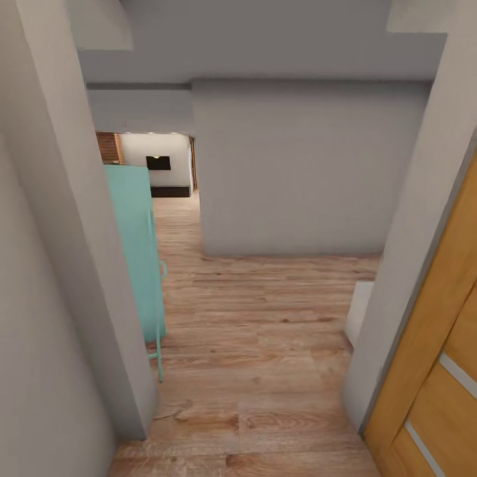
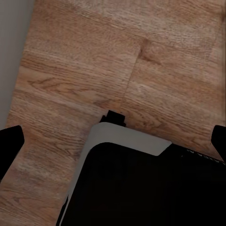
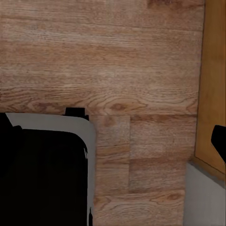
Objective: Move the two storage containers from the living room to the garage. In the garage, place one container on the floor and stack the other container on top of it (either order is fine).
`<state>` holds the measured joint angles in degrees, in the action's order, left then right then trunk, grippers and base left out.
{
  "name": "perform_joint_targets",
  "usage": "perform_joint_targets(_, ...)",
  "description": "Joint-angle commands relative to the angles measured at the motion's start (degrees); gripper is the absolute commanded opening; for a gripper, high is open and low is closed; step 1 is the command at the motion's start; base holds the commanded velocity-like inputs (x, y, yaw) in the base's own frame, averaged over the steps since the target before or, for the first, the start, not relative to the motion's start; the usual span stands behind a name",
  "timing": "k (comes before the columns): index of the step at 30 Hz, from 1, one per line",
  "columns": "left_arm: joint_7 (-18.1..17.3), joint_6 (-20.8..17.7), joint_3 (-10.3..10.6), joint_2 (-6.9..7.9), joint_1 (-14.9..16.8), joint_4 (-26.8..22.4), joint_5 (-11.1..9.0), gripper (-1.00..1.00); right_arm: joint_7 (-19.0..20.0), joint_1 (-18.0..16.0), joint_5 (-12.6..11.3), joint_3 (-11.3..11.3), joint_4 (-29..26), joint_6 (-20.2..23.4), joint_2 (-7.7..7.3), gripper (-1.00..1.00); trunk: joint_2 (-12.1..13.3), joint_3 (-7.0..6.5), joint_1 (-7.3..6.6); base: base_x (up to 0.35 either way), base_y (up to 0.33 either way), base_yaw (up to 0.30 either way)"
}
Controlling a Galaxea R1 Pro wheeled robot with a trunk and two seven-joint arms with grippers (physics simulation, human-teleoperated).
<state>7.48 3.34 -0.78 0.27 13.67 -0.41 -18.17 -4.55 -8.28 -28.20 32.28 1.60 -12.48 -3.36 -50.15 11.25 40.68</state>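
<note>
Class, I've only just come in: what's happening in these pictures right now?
Nothing is being handled. The robot stands in a doorway, facing a hallway with a wood-plank floor. A wooden door stands open at its right, a turquoise piece of furniture is ahead on the left, and a brick-walled room lies beyond. Both wrist views look down at the floor; neither pincer holds anything.

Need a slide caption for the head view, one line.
Hallway view: wood-plank floor, teal panel left, wooden door right, grey wall ahead.
</note>
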Motion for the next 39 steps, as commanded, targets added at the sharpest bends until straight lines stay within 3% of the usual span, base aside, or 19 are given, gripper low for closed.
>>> perform_joint_targets(1,0.08,0.17,-0.04,-0.01,0.06,0.04,-0.20,1.00,-0.02,-0.07,-0.43,0.49,0.16,-0.29,0.03,1.00,-0.05,0.08,0.04,0.323,0.000,0.000)
perform_joint_targets(39,0.08,0.15,-0.05,-0.01,0.04,0.05,-0.20,1.00,0.07,-0.07,-0.45,0.59,0.16,-0.26,0.02,1.00,-0.05,0.08,0.04,0.323,0.000,0.000)
